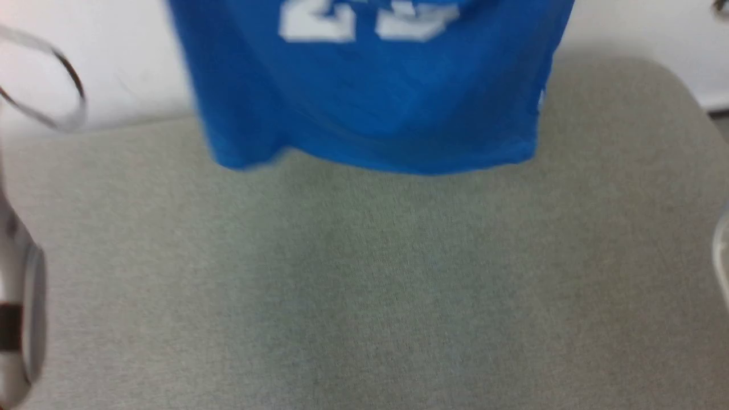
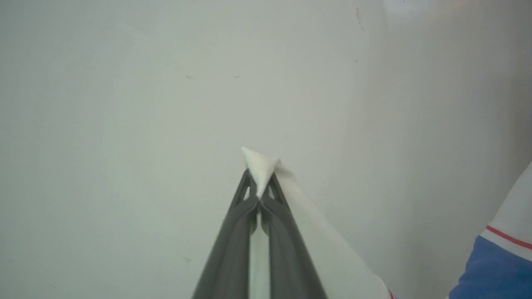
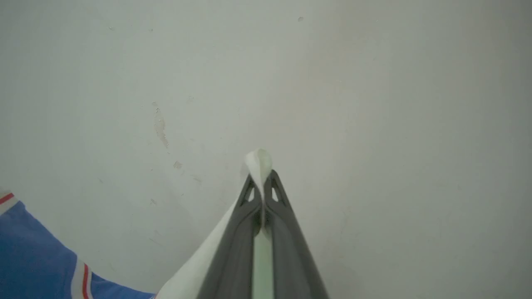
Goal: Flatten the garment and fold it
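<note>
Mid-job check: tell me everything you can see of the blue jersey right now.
The garment is a royal-blue jersey of soft-looking knit, held up and hanging spread out, its printed side toward the head camera with blurred white characters across it. Its lower hem hangs wavy over the grey fabric surface, clear of it. A white sleeve corner is pinched in each shut gripper: the left gripper and the right gripper. White-and-red striped trim borders the blue.
</note>
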`<state>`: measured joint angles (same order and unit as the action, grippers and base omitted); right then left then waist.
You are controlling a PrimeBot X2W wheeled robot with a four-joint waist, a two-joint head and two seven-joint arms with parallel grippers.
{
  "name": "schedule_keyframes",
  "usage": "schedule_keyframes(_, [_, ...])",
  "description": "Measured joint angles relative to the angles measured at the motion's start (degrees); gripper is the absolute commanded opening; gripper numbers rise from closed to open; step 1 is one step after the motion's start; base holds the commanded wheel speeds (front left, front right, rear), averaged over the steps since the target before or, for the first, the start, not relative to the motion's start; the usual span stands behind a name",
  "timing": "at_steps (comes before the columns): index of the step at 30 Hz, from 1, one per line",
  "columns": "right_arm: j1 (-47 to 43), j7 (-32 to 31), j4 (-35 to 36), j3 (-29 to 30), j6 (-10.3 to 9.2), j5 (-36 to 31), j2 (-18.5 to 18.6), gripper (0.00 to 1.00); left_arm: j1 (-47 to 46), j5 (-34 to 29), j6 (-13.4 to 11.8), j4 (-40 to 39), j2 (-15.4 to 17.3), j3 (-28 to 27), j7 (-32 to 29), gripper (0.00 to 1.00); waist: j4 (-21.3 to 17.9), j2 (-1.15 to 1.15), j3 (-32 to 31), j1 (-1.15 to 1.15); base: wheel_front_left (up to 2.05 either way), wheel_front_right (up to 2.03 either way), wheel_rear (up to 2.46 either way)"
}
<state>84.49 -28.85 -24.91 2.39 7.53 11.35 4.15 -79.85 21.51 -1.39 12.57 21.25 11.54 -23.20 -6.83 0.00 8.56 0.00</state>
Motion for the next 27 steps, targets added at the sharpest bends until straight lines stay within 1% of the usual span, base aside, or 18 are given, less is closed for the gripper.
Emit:
schedule_keyframes(3, [4.32, 1.75, -1.47, 1.05, 0.0, -2.92, -0.34, 0.0, -6.39, -1.81, -0.25, 2.37, -0.43, 0.2, 3.69, 0.0, -0.41, 0.0, 3.34, 0.0, 0.0, 0.0, 0.0])
schedule_keyframes(8, [9.96, 5.41, -3.31, 2.22, 0.0, -7.47, -0.76, 0.0, -14.46, -3.16, -0.41, 6.25, -1.92, 0.32, 10.57, 0.0, -0.33, 0.0, 9.94, 0.02, 0.0, 0.0, 0.0])
schedule_keyframes(16, [15.6, 11.39, -6.23, 2.68, 0.0, -12.0, -0.91, 0.0, -20.84, -2.81, -0.23, 11.37, -3.56, -0.91, 19.53, 0.0, 0.56, 0.0, 20.26, 0.02, 0.0, 0.0, 0.0])
schedule_keyframes(19, [18.0, 13.45, -6.67, 2.89, 0.01, -13.11, -0.78, 0.0, -22.43, -2.52, -0.1, 12.17, -3.34, -2.0, 22.85, 0.0, 1.04, 0.0, 23.75, 0.02, 0.0, 0.0, 0.0])
schedule_keyframes(23, [20.56, 16.5, -6.82, 2.33, 0.01, -14.59, 0.32, 0.0, -23.9, -0.89, 0.54, 12.36, -2.38, -4.11, 27.28, 0.0, 1.71, 0.0, 27.96, 0.01, 0.0, 0.0, 0.0])
schedule_keyframes(27, [21.42, 18.86, -7.77, 0.79, 0.01, -15.02, 1.68, 0.0, -23.02, 0.11, 2.44, 12.78, -0.88, -4.87, 29.52, 0.0, 2.5, 0.0, 31.54, 0.01, 0.0, 0.0, 0.0])
